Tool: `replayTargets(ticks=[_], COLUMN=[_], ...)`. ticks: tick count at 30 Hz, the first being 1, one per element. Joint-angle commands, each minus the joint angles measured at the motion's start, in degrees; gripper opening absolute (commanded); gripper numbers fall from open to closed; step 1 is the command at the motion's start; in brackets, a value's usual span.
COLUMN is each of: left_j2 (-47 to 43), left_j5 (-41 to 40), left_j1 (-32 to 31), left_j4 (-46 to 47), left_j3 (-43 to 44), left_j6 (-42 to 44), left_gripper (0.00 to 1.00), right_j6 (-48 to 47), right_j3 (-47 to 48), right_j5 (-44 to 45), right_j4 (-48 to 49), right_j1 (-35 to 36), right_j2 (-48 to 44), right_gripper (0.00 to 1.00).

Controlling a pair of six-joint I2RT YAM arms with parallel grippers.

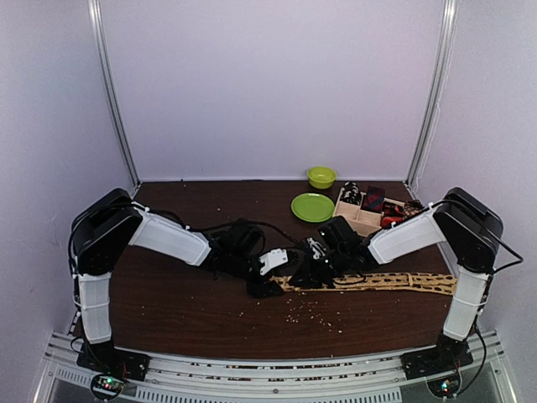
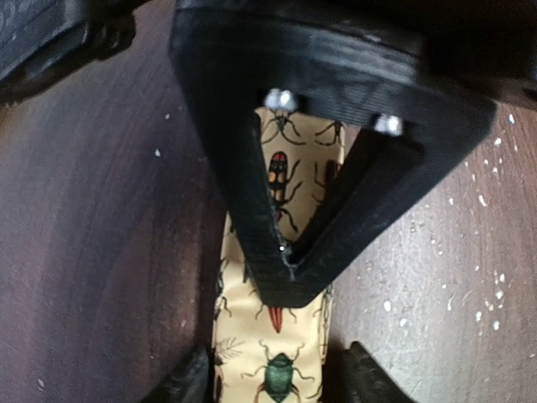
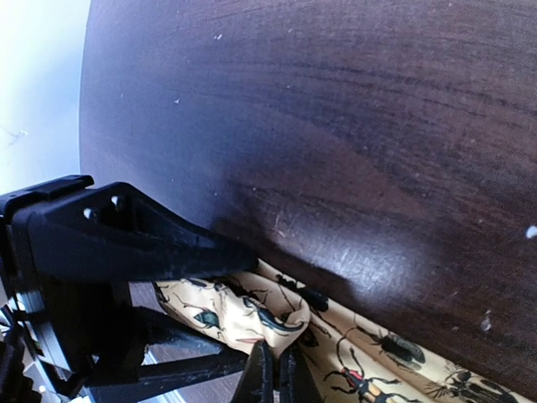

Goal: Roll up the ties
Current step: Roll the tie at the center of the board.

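A: Where is the tan tie [image 1: 394, 281]?
B: Flat on the desk [image 1: 193, 294], a long strip across the lower right of the overhead view. Its end reaches the middle of the frame, where both arms meet. Close up, the print is beetles.
A: And the right gripper [image 3: 274, 369]?
B: Its fingers are pressed together at the bottom of its wrist view, pinching a raised fold of the tie, with no gap between them.
A: The left gripper [image 2: 277, 382]?
B: About half open. Its fingertips sit low in its own view, one on each side of the tie, and the fabric runs between them.
A: Anything else?
B: A wooden tray [image 1: 367, 220] at the upper right of the overhead view holds small dark and red bundles [image 1: 373, 200]. A green plate [image 1: 313, 207] lies just beside it, with a green bowl [image 1: 321, 176] above that. Pale crumbs [image 1: 315, 315] are scattered below the tie.
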Motion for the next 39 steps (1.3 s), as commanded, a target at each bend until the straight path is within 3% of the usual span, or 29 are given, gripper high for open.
replayTargets(ticks=[1,3,6,9,13,17,20,23,31,39], left_j2=[0.9,0.2,-1.5,-2.1,-1.9,-2.1,-3.8,-9.3,-15.2,-14.0], left_j5=[1.1,1.5,1.5,1.4,1.9,0.6,-0.8,-2.7,-5.8,-6.8], left_j1=[-0.6,-0.7,-0.7,-0.7,-0.8,-0.8,-0.8,-0.7,-0.7,-0.7], left_j4=[-2.2,-1.9,-0.7,-0.8,-0.8,-0.5,0.3,5.6,19.0,24.6], left_j3=[-1.2,-2.9,-5.7,-6.4,-6.0,-5.9,-7.5,-12.9,-25.2,-27.9], left_j6=[1.7,2.0,2.2,2.5,2.1,0.6,-1.2,-3.2,-8.9,-10.4], left_gripper=[0.43,0.32,0.23,0.21,0.21,0.28,0.49,0.6,0.62,0.6], right_j6=[0.5,1.1,1.5,0.8,0.4,0.1,-0.5,-1.3,-3.6,-4.6], right_j3=[-1.1,-1.7,-2.3,-2.0,-0.7,-0.2,-0.4,-1.2,-3.3,-4.3], right_j5=[-2.0,-3.1,-4.1,-4.0,-4.4,-4.8,-4.1,-3.1,-0.1,1.2], right_j4=[2.4,3.6,4.4,3.9,3.1,3.3,2.5,2.3,1.0,1.1], right_j1=[-0.1,0.1,0.2,0.2,0.2,0.5,0.5,0.5,0.7,0.7], right_j2=[-0.1,-0.7,-1.9,-2.7,-2.1,-0.8,0.5,1.7,2.9,2.6], right_gripper=[0.0,0.0,0.13,0.22,0.22,0.07,0.0,0.0,0.0,0.0])
